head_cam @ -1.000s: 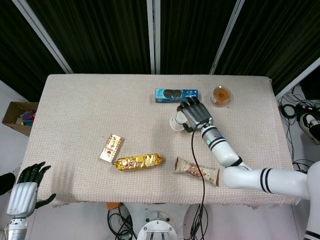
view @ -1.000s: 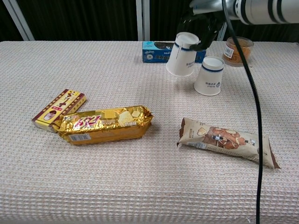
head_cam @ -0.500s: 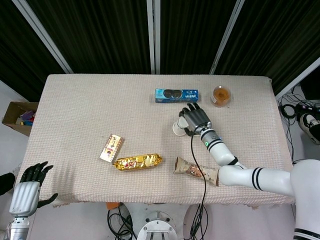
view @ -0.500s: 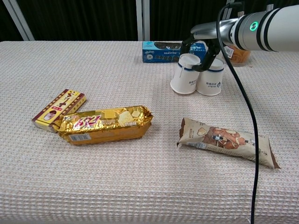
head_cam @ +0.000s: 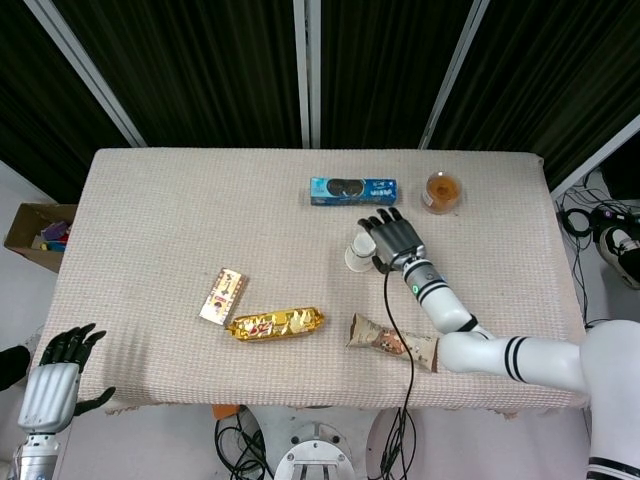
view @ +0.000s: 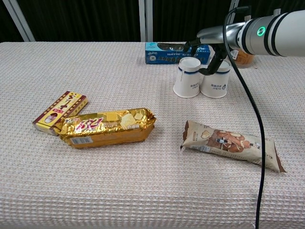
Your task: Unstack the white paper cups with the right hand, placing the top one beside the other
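You've got two white paper cups [view: 187, 78] [view: 215, 82] upside down, side by side and touching, upper right of the chest view.

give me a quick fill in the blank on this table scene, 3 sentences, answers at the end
1. The two white paper cups stand side by side, mouths facing ____.
2. The right robot hand hovers over the ____.
3. The gold foil snack packet lies against a ____ and red box.

Missing words: down; cups; yellow
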Tool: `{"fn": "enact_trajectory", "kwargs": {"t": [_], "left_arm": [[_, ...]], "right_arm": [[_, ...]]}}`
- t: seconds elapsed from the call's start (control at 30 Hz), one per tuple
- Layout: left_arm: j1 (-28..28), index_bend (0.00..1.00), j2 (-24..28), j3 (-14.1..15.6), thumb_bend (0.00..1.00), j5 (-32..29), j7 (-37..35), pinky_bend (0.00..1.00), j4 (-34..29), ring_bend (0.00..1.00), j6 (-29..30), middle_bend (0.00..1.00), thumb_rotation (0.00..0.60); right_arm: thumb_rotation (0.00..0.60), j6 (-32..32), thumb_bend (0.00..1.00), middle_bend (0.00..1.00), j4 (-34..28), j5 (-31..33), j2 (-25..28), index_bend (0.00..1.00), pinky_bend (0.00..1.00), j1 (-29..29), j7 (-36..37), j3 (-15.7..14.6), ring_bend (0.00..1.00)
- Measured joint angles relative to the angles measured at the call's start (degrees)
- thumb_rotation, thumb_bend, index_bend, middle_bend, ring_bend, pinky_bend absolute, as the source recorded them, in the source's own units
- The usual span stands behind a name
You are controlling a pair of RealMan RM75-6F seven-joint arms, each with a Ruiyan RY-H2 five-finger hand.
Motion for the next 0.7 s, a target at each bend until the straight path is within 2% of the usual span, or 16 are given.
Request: {"fn": "enact_trajectory", "kwargs": {"t": [0.2,0.33,0.5,0.7], "left_arm": [[-0.26,0.19,0.30,-0.27,0.13,0.33,-0.14,0.13,-0.01,0.09,0.25,0.10,0.600],[-0.49,0.19,0.39,-0.45,0.13,0.59,-0.28,0.13,0.04,0.09,0.36,0.10,0.600],[-0.75,0.19,0.49,-0.67,0.13,0.97,-0.22,0.13,-0.16,0.09,0.62,0.10,0.600],[-1.10,0.19,0.98,-1.12,0.13,1.62,0.54,0.13,-1.38,0.09,1.27,0.10,0.600]], "right_arm": [[0.600,4.06,0.40,0.13,-6.40,-3.44,5.08,0.05,0.00,-2.45,1.02,0.18,0.00],[0.600,9.75,0.40,0.12,-12.74,-8.88,10.61,0.04,0.00,-6.79,2.87,-0.43,0.00],[0.600,18.77,0.39,0.07,-17.99,-19.87,16.85,0.02,0.00,-16.32,7.71,-3.61,0.00],[0.600,33.07,0.39,0.00,-18.56,-36.09,20.20,0.00,0.00,-31.33,17.58,-9.55,0.00]]}}
